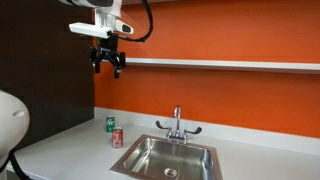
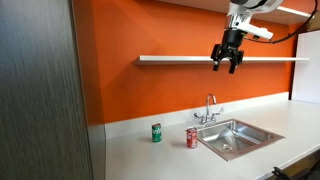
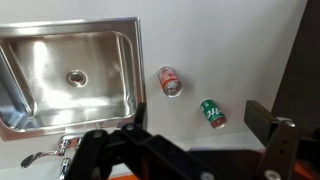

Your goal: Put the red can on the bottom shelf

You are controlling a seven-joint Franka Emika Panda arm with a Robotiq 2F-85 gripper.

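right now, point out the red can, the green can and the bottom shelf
red can (image 3: 169, 80), wrist view, on its red side
green can (image 3: 212, 113), wrist view, on its green side
bottom shelf (image 2: 180, 59), in an exterior view, on its front edge

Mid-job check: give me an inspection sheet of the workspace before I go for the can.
Surface: white countertop with a steel sink and faucet set in it.
Job's things: red can upright on the counter by the sink's corner; bottom shelf, nothing seen on it.
Clutter: green can upright near the red can, not touching.
Grippers: gripper high at shelf level, open, holding nothing.
Cables: black cable loops from the wrist.
Surroundings: orange wall; dark panel.
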